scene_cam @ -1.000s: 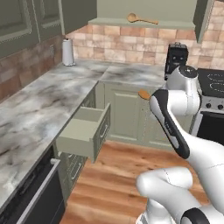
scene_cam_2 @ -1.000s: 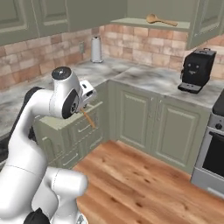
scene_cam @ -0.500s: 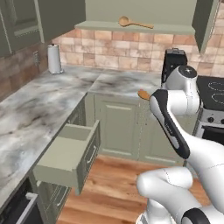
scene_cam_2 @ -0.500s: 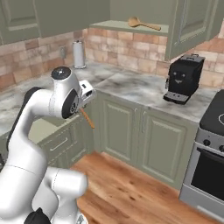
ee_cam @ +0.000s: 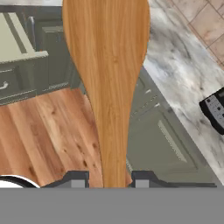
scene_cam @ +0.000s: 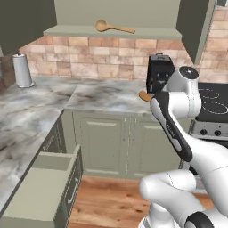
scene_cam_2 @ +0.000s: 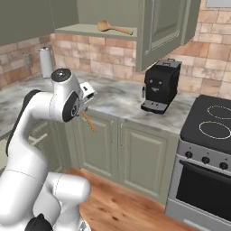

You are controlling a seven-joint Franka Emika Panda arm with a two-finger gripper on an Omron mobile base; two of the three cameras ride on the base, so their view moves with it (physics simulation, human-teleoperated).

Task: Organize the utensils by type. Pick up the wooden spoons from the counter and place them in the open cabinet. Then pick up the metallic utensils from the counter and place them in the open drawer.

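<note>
clamped by its handle between the gripper jaws, the orange-brown wooden spoon is carried bowl-first at 12 o'clock in the hand view, presumably to be shelved beside the tan wooden spoon in the open cabinet.

Grey-white veined marble counter bears a white paper-towel roll and a black coffee machine. Sage-green cabinet shelf carries one light-tan wooden spoon.
</note>
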